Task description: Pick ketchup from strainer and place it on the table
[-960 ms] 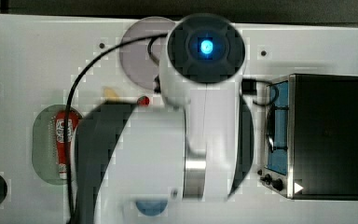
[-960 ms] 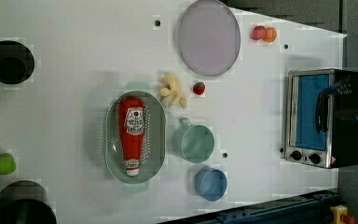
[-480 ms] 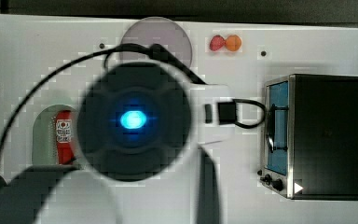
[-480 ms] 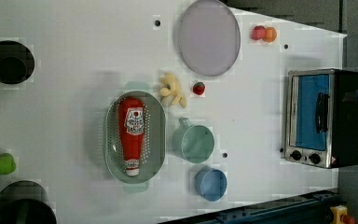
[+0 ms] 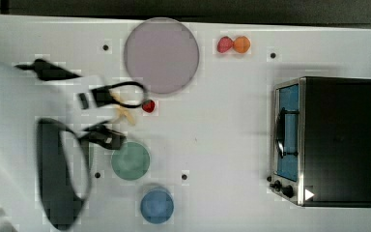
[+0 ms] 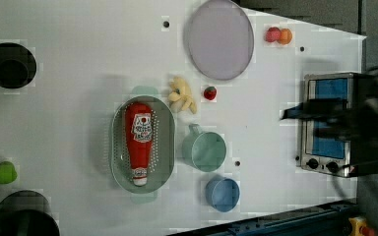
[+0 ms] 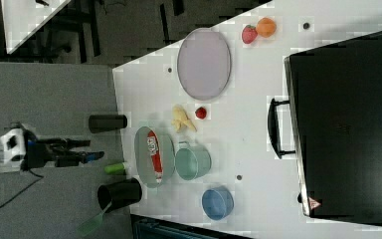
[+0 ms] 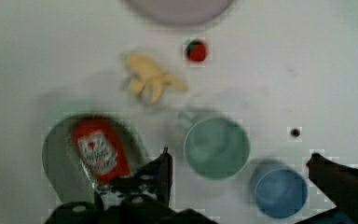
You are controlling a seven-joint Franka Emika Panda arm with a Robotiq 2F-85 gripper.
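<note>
The ketchup [image 6: 139,142] lies lengthwise in the strainer [image 6: 165,147], cap toward the worktop's [image 6: 78,73] near edge; the fingers [image 8: 165,175], spread apart, hover above it, empty

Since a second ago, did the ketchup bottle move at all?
No. In the left view the ketchup lies in the strainer as before, cap toward the left view's bottom, same spot beside the green cup.

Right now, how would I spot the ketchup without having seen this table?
In the left view, find the pale green oval strainer left of the green cup. The ketchup lies inside it: a slim red bottle with a white label, far longer than the small strawberry.
</note>
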